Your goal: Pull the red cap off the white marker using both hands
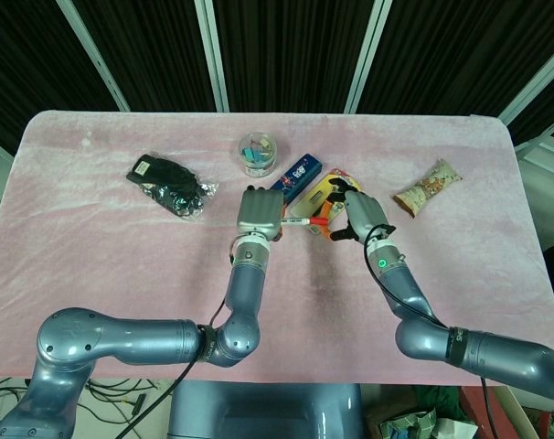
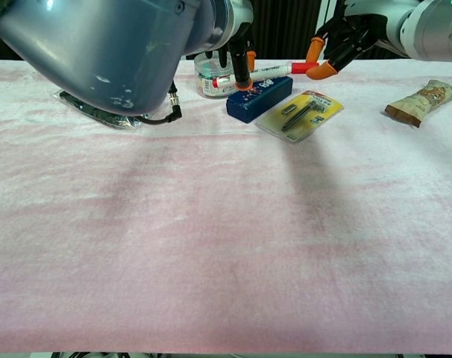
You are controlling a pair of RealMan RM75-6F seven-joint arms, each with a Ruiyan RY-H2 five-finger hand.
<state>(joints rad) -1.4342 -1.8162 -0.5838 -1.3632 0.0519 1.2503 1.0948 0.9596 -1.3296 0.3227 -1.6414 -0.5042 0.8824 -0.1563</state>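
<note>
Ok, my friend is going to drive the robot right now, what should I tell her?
Left hand grips the white marker near its back end, holding it in the air above the blue box.
Right hand pinches the red cap at the other end.
Done: both hands have hold of the marker.
Left: the cap looks still on the marker, so pull the hands apart.

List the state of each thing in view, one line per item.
white marker: held above the table, tilted, between both hands
red cap: on the marker, pinched by the right hand
left hand: grips the marker's other end
blue box: lying flat
clear tub: upright
snack packet: lying flat
</note>
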